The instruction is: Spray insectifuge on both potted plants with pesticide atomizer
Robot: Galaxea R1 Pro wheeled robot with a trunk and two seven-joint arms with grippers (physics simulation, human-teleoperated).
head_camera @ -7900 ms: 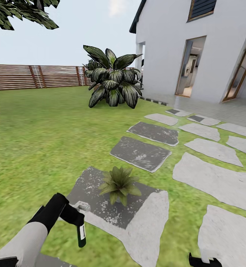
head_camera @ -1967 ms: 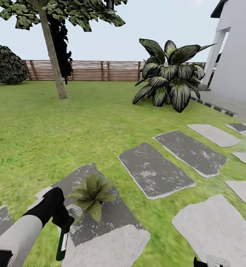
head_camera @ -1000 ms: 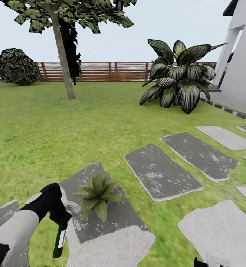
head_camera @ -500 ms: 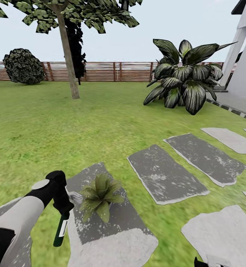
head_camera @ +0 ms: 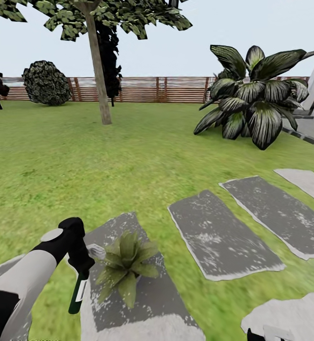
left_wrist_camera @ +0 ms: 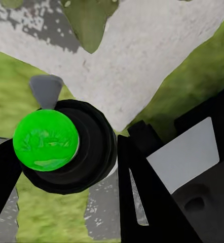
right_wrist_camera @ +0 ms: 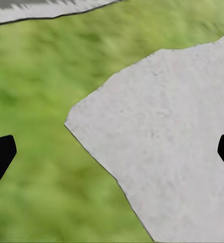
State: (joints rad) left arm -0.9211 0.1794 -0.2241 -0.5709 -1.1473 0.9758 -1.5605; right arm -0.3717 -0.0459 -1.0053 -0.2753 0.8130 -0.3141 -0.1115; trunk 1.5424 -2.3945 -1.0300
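My left gripper (head_camera: 82, 270) is shut on the pesticide atomizer (head_camera: 76, 297), whose dark green body hangs down and whose white trigger head (head_camera: 96, 251) points at a potted plant (head_camera: 126, 266). That plant is a low rosette of pointed green leaves on a grey stepping stone (head_camera: 152, 296), right beside the nozzle. In the left wrist view the atomizer (left_wrist_camera: 64, 144) appears end-on as a dark round body with a bright green spot, held between black fingers (left_wrist_camera: 142, 195). My right gripper (right_wrist_camera: 112, 152) stands open over grass and a white stone (right_wrist_camera: 168, 131); a bit of it pokes into the head view (head_camera: 265, 335).
Grey stepping stones (head_camera: 223, 237) run to the right across the lawn. A big broad-leaved bush (head_camera: 256, 104) stands at the far right, with a tree trunk (head_camera: 100, 71), a round shrub (head_camera: 45, 83) and a brown slatted fence (head_camera: 166, 90) at the back.
The camera has turned left: the house has almost left the view and the tree, shrub and bush have shifted right. The left gripper keeps the atomizer beside the plant, its nozzle now closer to the leaves.
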